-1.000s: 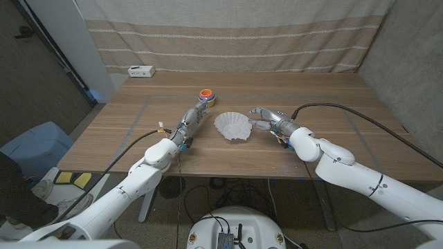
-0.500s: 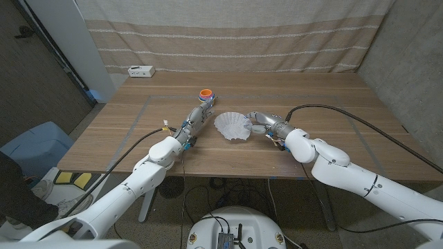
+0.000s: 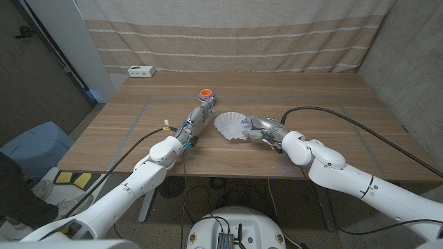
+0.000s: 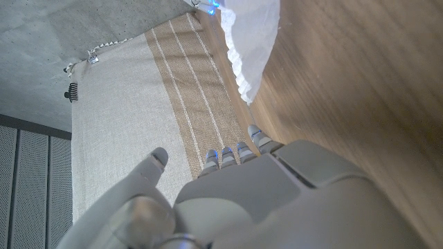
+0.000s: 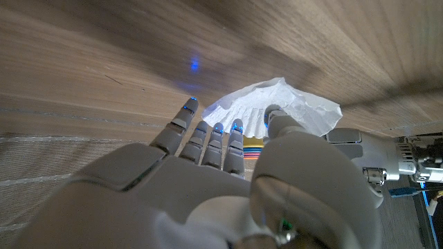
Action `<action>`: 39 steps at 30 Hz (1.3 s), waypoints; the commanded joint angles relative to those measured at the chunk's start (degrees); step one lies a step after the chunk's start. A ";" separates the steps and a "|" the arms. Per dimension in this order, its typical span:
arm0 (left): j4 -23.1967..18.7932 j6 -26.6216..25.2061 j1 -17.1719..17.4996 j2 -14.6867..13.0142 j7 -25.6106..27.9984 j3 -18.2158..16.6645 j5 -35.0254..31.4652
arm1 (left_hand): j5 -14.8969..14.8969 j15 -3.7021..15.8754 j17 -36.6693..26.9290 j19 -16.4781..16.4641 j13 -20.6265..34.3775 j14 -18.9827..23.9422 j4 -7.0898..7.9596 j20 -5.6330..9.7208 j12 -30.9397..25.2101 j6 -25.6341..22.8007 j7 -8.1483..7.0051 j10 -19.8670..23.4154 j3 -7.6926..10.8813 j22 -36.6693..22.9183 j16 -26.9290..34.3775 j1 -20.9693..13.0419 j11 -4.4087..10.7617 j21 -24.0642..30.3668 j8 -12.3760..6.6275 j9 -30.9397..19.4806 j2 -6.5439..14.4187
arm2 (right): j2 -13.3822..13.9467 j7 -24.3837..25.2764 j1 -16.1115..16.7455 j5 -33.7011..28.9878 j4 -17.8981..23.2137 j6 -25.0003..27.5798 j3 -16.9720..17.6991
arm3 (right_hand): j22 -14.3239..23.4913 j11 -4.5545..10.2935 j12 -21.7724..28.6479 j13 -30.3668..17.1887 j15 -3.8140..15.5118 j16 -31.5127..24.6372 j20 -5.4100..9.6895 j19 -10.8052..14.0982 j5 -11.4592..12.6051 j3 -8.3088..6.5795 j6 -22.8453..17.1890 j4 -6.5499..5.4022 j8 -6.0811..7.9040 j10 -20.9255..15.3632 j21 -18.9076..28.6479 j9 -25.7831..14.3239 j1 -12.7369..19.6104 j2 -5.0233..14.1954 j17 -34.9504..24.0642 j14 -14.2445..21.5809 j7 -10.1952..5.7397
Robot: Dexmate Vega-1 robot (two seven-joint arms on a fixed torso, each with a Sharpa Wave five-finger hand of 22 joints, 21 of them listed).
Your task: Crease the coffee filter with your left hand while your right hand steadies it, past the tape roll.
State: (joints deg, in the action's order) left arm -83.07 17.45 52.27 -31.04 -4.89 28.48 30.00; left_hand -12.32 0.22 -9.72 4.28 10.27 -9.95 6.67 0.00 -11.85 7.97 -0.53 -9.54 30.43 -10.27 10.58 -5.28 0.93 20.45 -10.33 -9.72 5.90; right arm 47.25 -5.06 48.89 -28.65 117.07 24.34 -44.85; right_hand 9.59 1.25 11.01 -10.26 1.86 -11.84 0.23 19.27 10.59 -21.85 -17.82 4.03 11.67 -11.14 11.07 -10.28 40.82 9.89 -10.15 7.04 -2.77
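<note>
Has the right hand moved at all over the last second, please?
Yes. The right hand has slid toward the robot's left along the table, closing on the coffee filter, which lies where it did; the fingers now reach its edge.

I work in what looks like a lab or test room set up for recording. A striped cloth [image 3: 228, 34] hangs as a backdrop behind my wooden table [image 3: 346, 138], bare grey walls [image 3: 408, 48] stand at the sides, and cables [image 3: 360, 121] trail from my arms across the tabletop and under it.
</note>
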 commanded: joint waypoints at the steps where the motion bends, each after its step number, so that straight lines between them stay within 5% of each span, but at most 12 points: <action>1: -2.06 -0.59 1.22 -1.23 1.01 -0.70 -0.06 | 0.20 0.09 -0.27 0.28 0.11 -1.28 0.00 -0.04 0.01 0.49 -0.03 -0.46 0.43 -0.12 -0.12 -0.64 -0.20 -0.22 0.02 -0.14 2.31 | -1.56 -2.96 -0.98 -1.61 -2.21 1.14 -1.13 | 0.18 0.61 -0.17 -0.13 0.68 0.28 0.64 0.16 -0.08 -0.16 -0.42 0.43 -0.14 -0.21 0.08 -0.20 0.77 -0.07 -0.16 0.41 -0.04; 18: -3.68 -3.29 0.75 -2.64 -1.40 0.55 0.15 | 0.57 -0.07 -0.08 -0.44 0.10 -0.88 -1.21 0.29 0.04 0.17 0.63 -0.01 0.92 -0.03 -0.13 -1.78 -0.51 -0.49 -0.12 -0.13 2.11 | -2.65 -4.65 -2.02 1.80 -5.40 4.96 -0.97 | 0.20 0.37 -0.19 -0.16 0.67 0.20 0.65 0.26 -0.22 -0.03 -0.35 0.30 -0.32 -0.34 0.11 -0.25 0.49 0.28 -0.39 0.51 -0.01; 39: 4.55 3.32 -3.13 9.16 -6.90 5.14 3.15 | 1.14 0.09 -0.13 0.37 0.12 -2.33 -2.48 0.10 1.03 4.77 0.16 -2.32 3.19 -0.16 -0.61 -4.28 0.44 -1.85 0.81 -0.13 3.84 | -1.62 -3.25 -2.79 4.64 -7.43 3.63 -1.54 | 0.21 0.13 -0.24 -0.18 0.71 0.17 0.68 0.36 -0.28 0.09 -0.49 0.22 -0.42 -0.45 0.12 -0.29 0.21 0.48 -0.53 0.51 0.50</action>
State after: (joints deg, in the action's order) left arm -82.84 16.74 50.83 -27.40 -9.53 31.78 32.24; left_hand -11.21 0.22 -9.76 3.85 10.26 -9.95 4.14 0.00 -10.99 9.83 0.08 -9.91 32.96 -10.28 10.35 -8.98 0.82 18.84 -9.71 -9.72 7.47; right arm 45.11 -9.04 46.32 -25.55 110.91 28.77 -46.25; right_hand 9.41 1.34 10.80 -10.25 2.19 -11.84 1.22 19.30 10.37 -21.73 -18.12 4.27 11.44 -11.26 10.65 -10.27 41.26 9.89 -10.56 7.34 -2.45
